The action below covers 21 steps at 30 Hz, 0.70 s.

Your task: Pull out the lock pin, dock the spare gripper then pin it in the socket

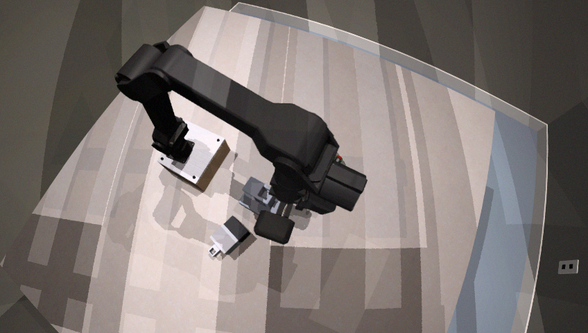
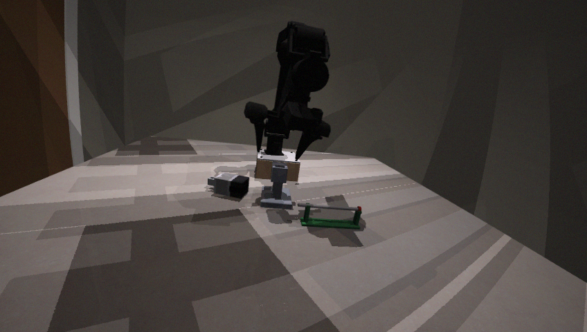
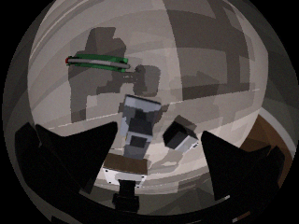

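Note:
My gripper [image 2: 277, 155] [image 3: 161, 131] is open and empty, high above the mount; in the top view its fingertips are hidden. The grey mount [image 1: 250, 188] [image 2: 276, 203] [image 3: 143, 103] stands upright on its flat base, with no pin seen through its socket [image 2: 279, 173]. The grey lock pin [image 2: 329, 206] [image 3: 93, 62] with a red head [image 2: 358, 208] [image 3: 67, 61] lies across the posts of a green rack [image 2: 331, 224] [image 3: 107, 57]. The arm hides most of the rack in the top view. The spare gripper [image 1: 225, 238] [image 2: 223, 185] [image 3: 175, 135], white-grey and black, lies beside the mount, spigot [image 1: 213, 250] pointing away from it.
The arm's base block [image 1: 215, 164] [image 2: 264, 169] [image 3: 125, 163] with a white top stands behind the mount, seen from the exterior view. A clear raised border [image 1: 433, 69] runs along the table's far edge in the top view.

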### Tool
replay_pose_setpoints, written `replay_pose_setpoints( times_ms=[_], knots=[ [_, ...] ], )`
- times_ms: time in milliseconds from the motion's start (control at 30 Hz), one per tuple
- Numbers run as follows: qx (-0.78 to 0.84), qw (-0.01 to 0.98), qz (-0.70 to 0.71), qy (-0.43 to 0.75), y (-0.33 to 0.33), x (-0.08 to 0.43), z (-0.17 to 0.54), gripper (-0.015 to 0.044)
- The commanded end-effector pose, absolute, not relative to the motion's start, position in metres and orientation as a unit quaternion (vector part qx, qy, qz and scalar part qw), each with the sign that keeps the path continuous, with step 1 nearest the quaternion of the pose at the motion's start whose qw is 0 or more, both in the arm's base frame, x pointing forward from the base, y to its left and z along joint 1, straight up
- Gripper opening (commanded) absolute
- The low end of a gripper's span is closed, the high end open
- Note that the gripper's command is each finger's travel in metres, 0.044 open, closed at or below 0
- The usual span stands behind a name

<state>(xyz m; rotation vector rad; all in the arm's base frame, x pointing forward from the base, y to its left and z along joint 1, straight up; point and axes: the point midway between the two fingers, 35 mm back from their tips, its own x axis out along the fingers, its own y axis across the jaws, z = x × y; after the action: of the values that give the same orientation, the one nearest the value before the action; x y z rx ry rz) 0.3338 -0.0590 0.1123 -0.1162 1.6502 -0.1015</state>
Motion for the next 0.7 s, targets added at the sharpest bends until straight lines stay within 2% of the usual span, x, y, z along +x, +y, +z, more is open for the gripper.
replay_pose_setpoints(
  times_ms=[0, 667],
  knots=[
    [0.196, 0.646, -0.419, 0.607, -0.114, 0.284, 0.11, 0.044],
    [0.427, 0.47, -0.726, 0.265, -0.16, 0.213, 0.098, 0.044]
  ],
)
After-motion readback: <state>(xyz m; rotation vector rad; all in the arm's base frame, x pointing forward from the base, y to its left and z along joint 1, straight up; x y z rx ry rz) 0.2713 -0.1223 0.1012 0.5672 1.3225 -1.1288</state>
